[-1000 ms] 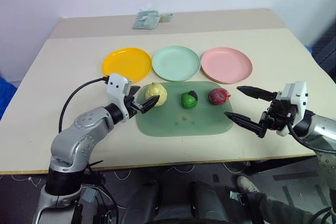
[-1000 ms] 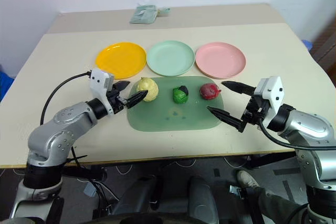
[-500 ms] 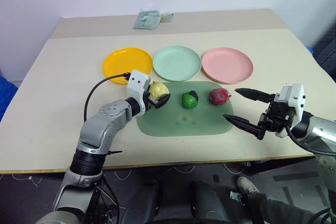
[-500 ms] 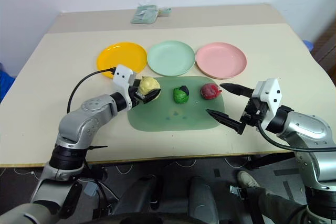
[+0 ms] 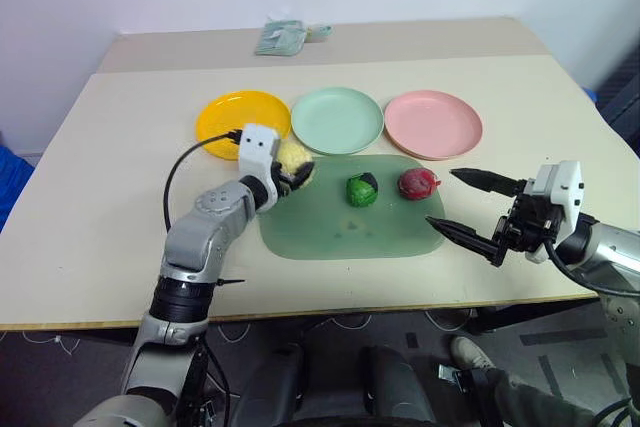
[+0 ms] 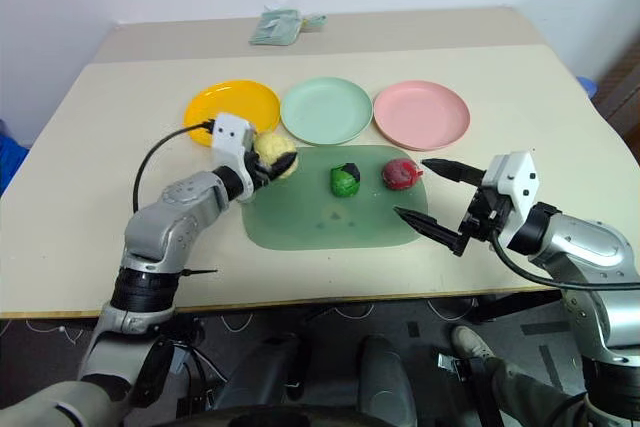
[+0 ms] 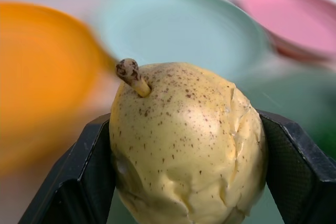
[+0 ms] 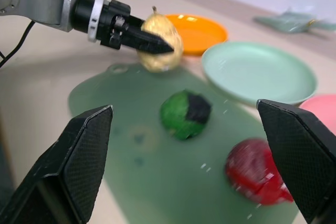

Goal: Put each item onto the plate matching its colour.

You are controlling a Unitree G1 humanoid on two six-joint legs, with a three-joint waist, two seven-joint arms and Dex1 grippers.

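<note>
Gripping the yellow pear [image 5: 294,159] left of frame centre, the left end effector [image 5: 288,173] sits below the yellow plate [image 5: 242,117]. Lower right, the right end effector [image 5: 468,209] gapes empty. Left wrist view: black fingers [image 7: 86,179] clamp the pear's sides.

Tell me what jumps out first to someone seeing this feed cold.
The left gripper closed around the yellow pear at the green mat's far-left corner, just short of the yellow plate. Behind the mat stands the row of yellow, mint green plate and pink plate. The right gripper hangs open beside the mat's right edge.
</note>
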